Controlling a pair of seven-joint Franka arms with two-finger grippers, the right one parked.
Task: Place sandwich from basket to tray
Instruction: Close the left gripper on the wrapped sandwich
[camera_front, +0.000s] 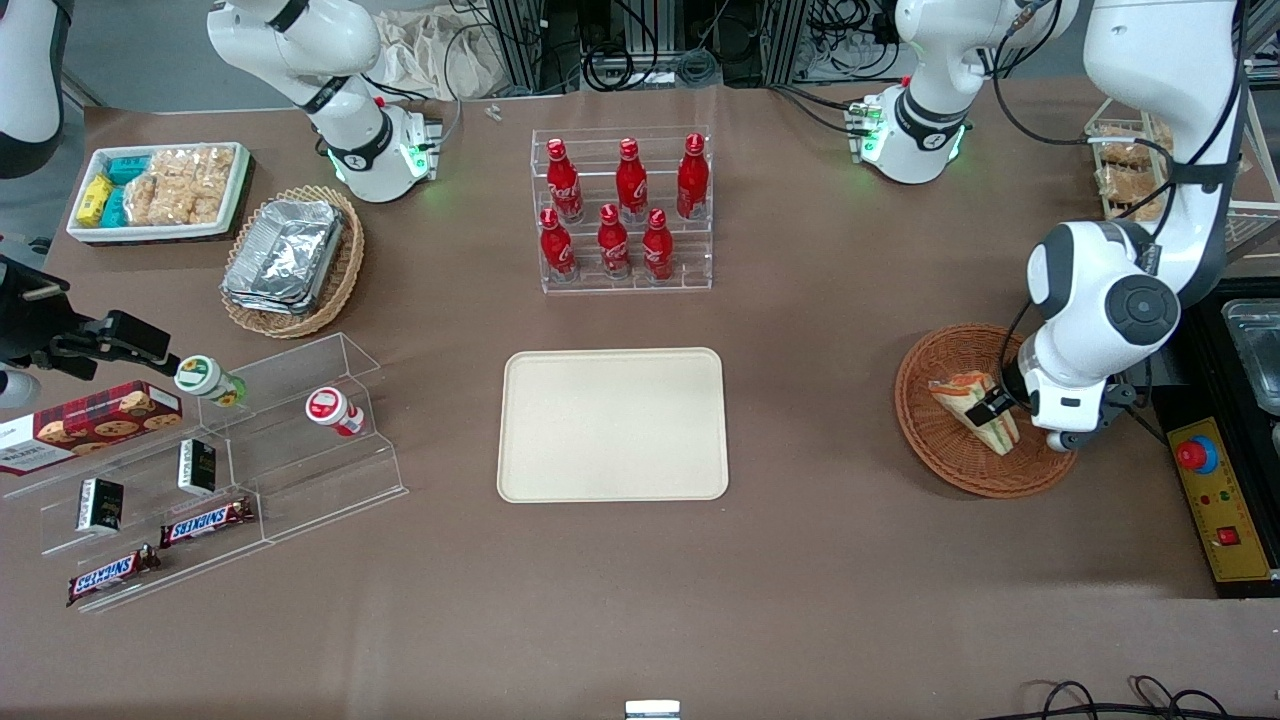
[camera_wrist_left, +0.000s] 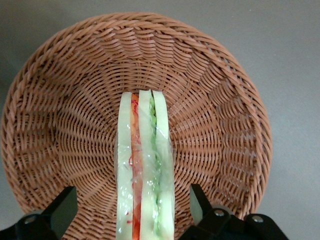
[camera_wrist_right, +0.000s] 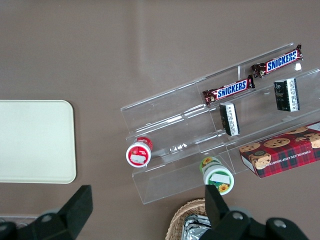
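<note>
The sandwich (camera_front: 958, 393), a wrapped wedge with orange, red and green layers, stands on edge in the reddish-brown wicker basket (camera_front: 940, 455) toward the working arm's end of the table. My left gripper (camera_front: 992, 408) is above the basket and open, one finger on each side of the sandwich (camera_wrist_left: 145, 165). In the left wrist view both fingers (camera_wrist_left: 199, 200) stand apart from the wrap with a gap on each side, over the basket (camera_wrist_left: 60, 115). The beige tray (camera_front: 612, 425) lies bare at the table's middle, also seen as the tray (camera_wrist_right: 35, 140).
A clear rack of red cola bottles (camera_front: 622, 210) stands farther from the front camera than the tray. A yellow box with a red stop button (camera_front: 1215, 495) sits beside the basket. Clear shelves with snacks (camera_front: 200, 470) and a tan basket of foil trays (camera_front: 290, 258) lie toward the parked arm's end.
</note>
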